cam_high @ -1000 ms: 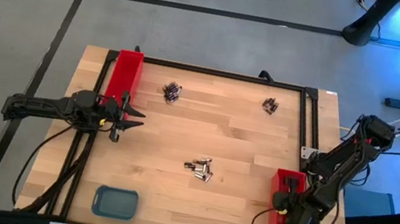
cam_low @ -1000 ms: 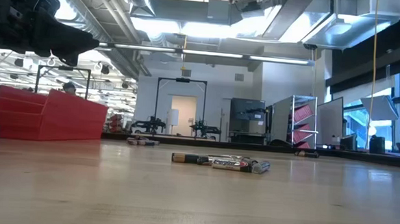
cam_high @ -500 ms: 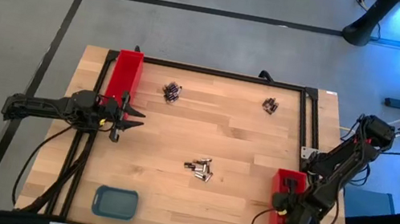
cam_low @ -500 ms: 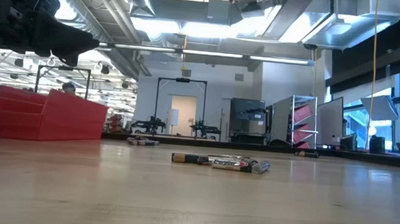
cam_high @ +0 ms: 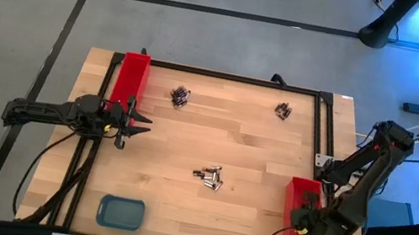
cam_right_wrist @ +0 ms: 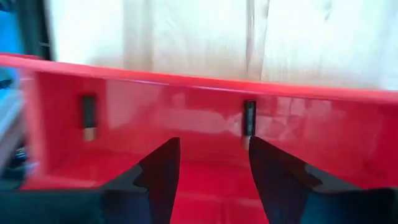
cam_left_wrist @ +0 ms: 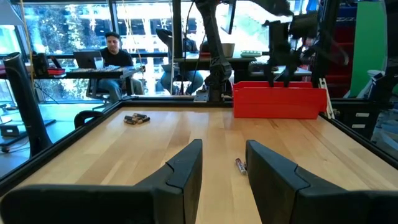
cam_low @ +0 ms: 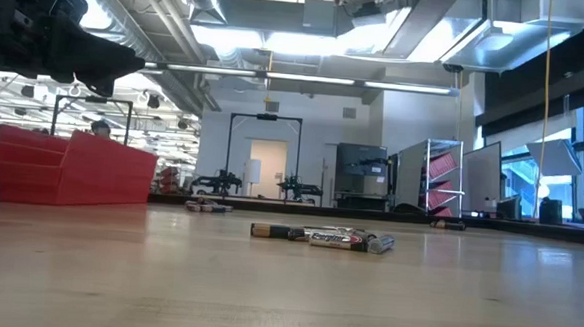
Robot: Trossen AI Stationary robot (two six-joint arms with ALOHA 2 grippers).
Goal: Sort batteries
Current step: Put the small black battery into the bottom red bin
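Batteries lie on the wooden table in three small heaps: middle (cam_high: 210, 177), far left (cam_high: 181, 96) and far right (cam_high: 282, 110). My right gripper (cam_right_wrist: 211, 149) hangs open over the red tray (cam_high: 298, 190) at the table's right near corner, touching nothing. Two batteries (cam_right_wrist: 249, 118) (cam_right_wrist: 88, 116) lie on that tray's floor below it. My left gripper (cam_left_wrist: 224, 165) stands open and level above the table beside the left red tray (cam_high: 131, 79), pointing to the right. The middle heap lies on the wood ahead of its fingers.
A blue-grey rounded tray (cam_high: 121, 212) sits near the front left. A dark frame (cam_high: 317, 110) runs along the table's far and side edges. In the left wrist view, a person (cam_left_wrist: 115, 53) sits at a desk beyond the table.
My right arm has swung a little toward the table's near edge above the right red tray. The left arm and the battery heaps have kept still.
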